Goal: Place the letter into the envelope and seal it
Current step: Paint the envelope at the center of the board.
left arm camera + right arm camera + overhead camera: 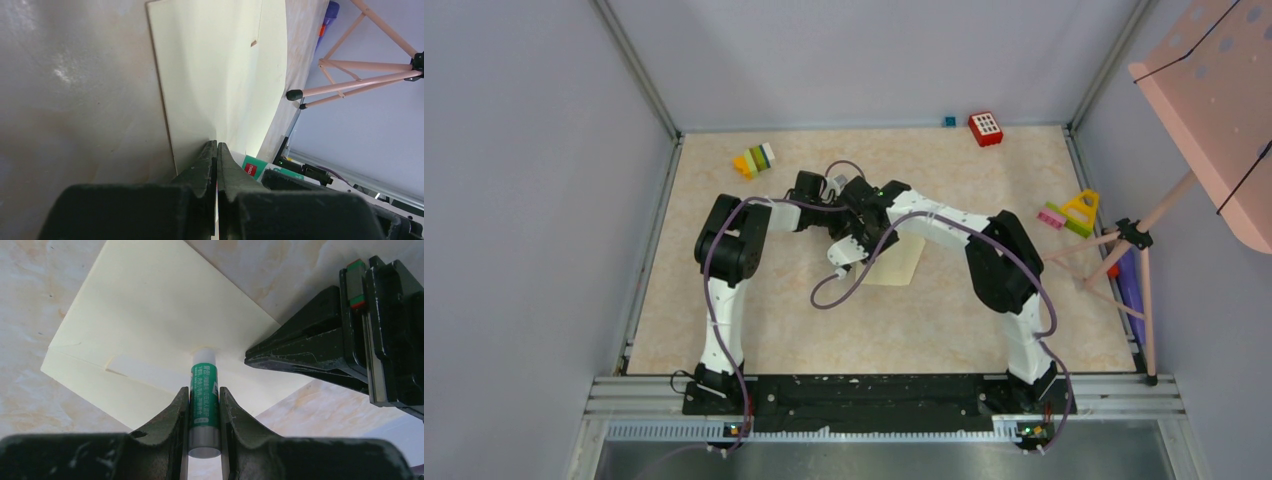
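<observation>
The pale cream envelope (899, 268) lies on the marbled table between the two arms. In the right wrist view the envelope (150, 305) fills the middle, with a whiter strip along a fold. My right gripper (204, 390) is shut on a green glue stick (204, 395), whose white tip touches the paper. My left gripper (217, 145) is shut, and its fingertips (248, 360) press on the envelope (215, 65) in from its edge beside the glue tip; the paper lies flat under them. The letter is hidden.
Toy blocks sit at the back: a red one (985, 128), a yellow-green stack (754, 160), and a yellow triangle piece (1074, 212) at the right. A pink tripod stand (1129, 240) rises off the table's right edge. A purple cable (844, 290) loops beside the envelope.
</observation>
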Robot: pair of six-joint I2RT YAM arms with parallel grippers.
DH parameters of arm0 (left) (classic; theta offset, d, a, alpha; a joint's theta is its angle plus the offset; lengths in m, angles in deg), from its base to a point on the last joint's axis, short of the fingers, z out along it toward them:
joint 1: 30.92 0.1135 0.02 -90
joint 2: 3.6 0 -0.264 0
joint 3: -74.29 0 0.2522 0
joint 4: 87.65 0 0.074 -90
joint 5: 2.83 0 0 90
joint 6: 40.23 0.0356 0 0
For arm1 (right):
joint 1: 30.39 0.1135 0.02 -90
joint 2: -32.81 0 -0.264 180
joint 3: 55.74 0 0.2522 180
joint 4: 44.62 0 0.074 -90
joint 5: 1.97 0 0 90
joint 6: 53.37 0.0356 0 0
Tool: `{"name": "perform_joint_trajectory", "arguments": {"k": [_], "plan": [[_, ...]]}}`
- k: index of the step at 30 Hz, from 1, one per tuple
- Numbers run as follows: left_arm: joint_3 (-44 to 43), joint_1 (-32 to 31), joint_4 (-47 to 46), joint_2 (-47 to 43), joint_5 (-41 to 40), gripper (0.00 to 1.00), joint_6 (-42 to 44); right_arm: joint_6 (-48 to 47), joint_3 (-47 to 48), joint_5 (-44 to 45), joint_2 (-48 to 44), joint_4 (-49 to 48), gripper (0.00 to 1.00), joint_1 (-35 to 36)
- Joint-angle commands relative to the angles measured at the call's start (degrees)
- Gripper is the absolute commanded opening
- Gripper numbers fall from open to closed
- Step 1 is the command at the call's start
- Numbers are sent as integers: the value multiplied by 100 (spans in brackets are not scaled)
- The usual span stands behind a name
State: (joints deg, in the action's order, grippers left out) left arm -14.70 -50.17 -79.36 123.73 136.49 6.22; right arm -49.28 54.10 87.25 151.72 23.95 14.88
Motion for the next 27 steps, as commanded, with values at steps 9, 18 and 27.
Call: {"name": "perform_joint_trajectory", "arguments": {"k": [9,18,27], "plan": [[74,28,398,84,-1010,0,400,-179,237,425,369,-527,0,-203],[53,30,409,87,-992,0,411,-255,463,550,599,-630,0,-262],[47,26,413,90,-971,0,413,-319,705,714,851,-823,0,-384]]}}
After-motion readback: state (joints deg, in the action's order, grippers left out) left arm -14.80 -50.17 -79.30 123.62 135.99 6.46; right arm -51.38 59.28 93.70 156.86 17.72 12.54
